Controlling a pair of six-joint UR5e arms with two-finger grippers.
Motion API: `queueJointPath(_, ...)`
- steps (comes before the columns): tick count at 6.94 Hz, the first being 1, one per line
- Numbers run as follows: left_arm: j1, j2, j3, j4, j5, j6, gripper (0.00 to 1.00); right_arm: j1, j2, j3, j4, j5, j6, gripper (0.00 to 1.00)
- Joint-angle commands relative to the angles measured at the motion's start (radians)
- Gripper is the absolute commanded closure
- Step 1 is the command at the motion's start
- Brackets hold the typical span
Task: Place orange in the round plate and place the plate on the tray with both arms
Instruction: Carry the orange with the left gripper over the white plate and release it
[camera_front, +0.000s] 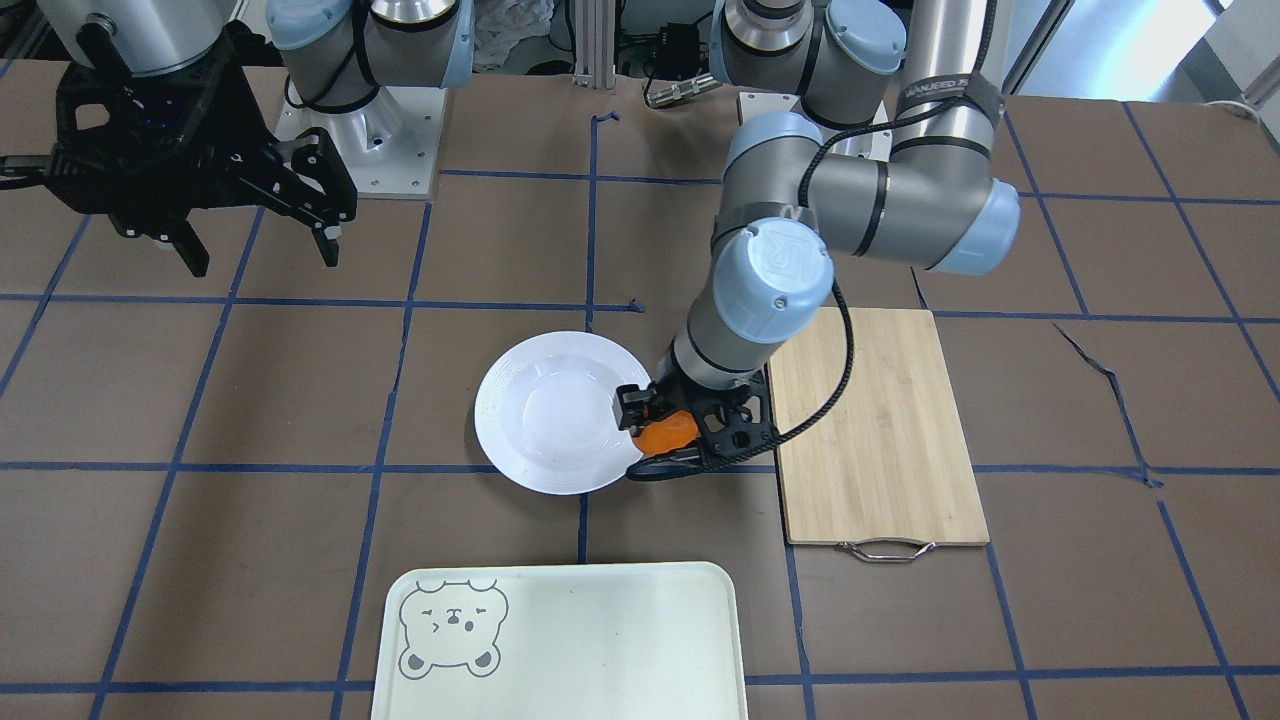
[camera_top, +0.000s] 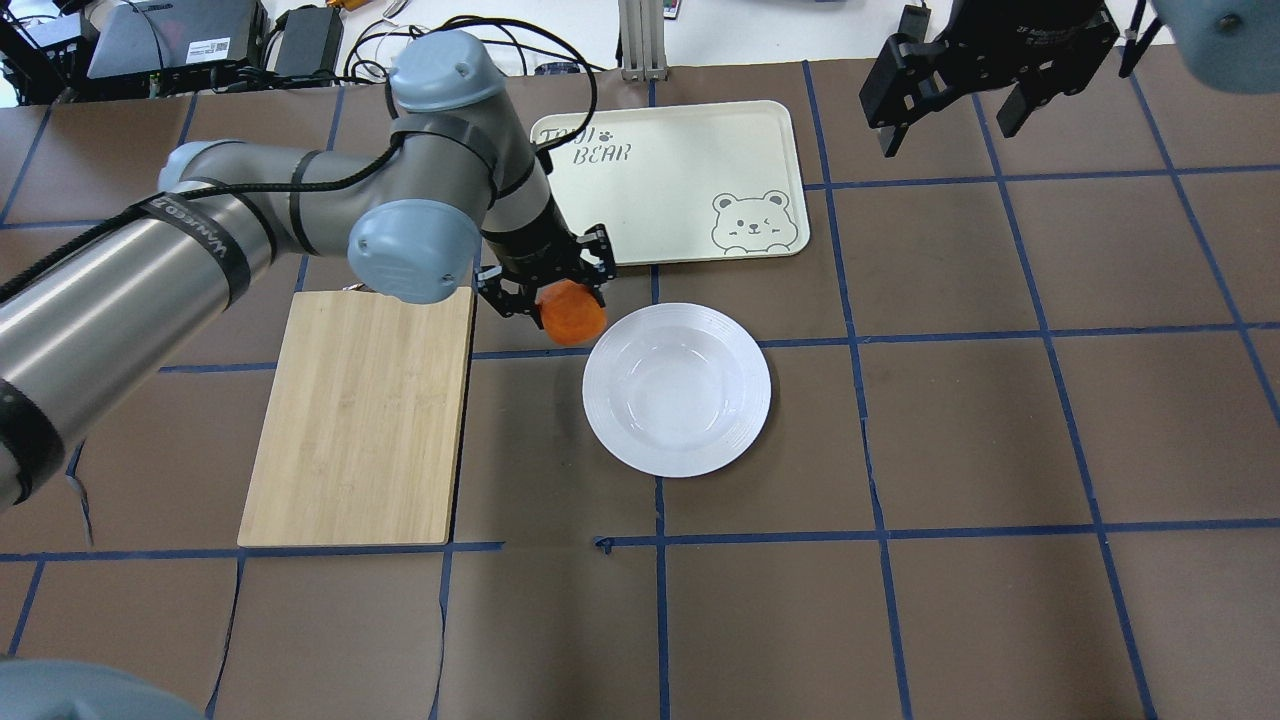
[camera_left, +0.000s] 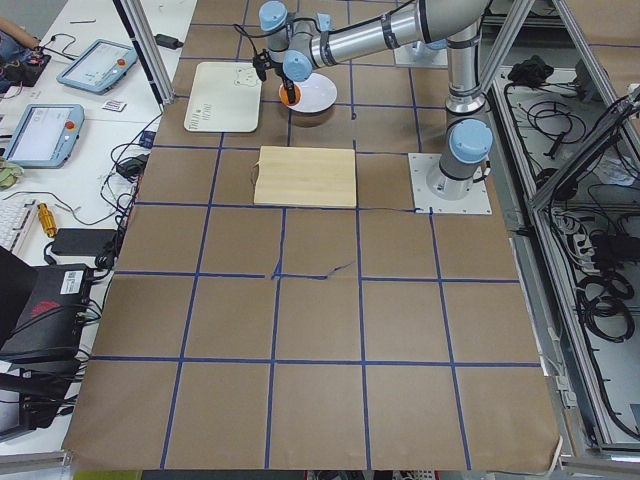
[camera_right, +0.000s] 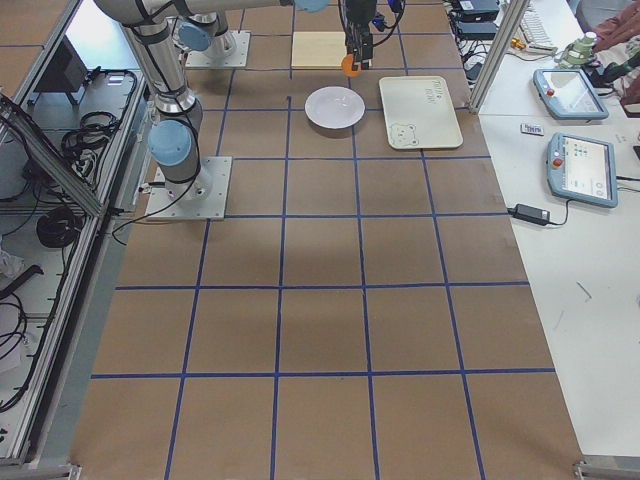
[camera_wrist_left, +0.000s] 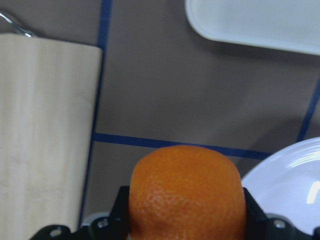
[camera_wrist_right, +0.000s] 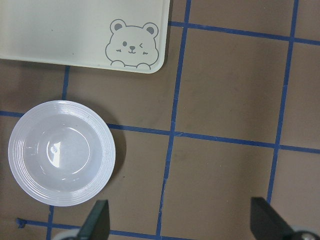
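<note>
While left hand (camera_top: 562, 298) clamps orange (camera_wrist_left: 187, 192) by round plate (camera_top: 752, 392) rim, only wrist cam shows dimpled peel, right hand (camera_front: 264, 260) spread wide.

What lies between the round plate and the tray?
Nothing: only bare brown table cover with blue tape between the round plate and the tray, clearest in the right wrist view.

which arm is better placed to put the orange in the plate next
Left. The left gripper is shut on the orange, right at the round plate rim, so likely only a short move is needed. The right gripper is open, holds nothing and hangs well away from the plate.
</note>
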Motion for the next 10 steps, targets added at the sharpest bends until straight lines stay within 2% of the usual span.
queueJointPath(1,-0.090,-0.026,-0.005,0.010,-0.040,-0.112,0.91,0.002,0.000,0.000,0.000,0.000,0.000,0.00)
queueJointPath(2,-0.111,-0.057,-0.010,0.045,-0.107,-0.133,0.91,0.002,0.000,0.000,0.000,0.000,0.000,0.00)
queueJointPath(3,-0.113,-0.088,-0.011,0.071,-0.117,-0.142,0.80,0.002,0.000,0.000,0.000,0.000,0.000,0.00)
queueJointPath(4,-0.113,-0.115,-0.022,0.070,-0.108,-0.120,0.64,0.002,0.000,0.000,0.000,0.000,0.000,0.00)
queueJointPath(5,-0.113,-0.125,-0.020,0.085,-0.105,-0.094,0.57,0.002,0.000,0.000,0.000,0.000,0.000,0.00)
queueJointPath(6,-0.113,-0.122,-0.019,0.109,-0.101,-0.110,0.01,0.002,0.000,0.000,0.000,0.000,0.000,0.00)
queueJointPath(8,-0.096,-0.073,-0.008,0.097,-0.094,-0.094,0.00,0.002,0.000,0.000,0.000,0.000,0.000,0.00)
queueJointPath(9,-0.047,-0.027,0.015,0.087,-0.056,-0.037,0.00,0.002,0.000,0.000,0.000,0.000,0.000,0.00)
queueJointPath(10,0.021,0.021,0.048,-0.012,-0.052,0.085,0.00,0.000,0.000,0.000,0.005,0.000,-0.003,0.00)
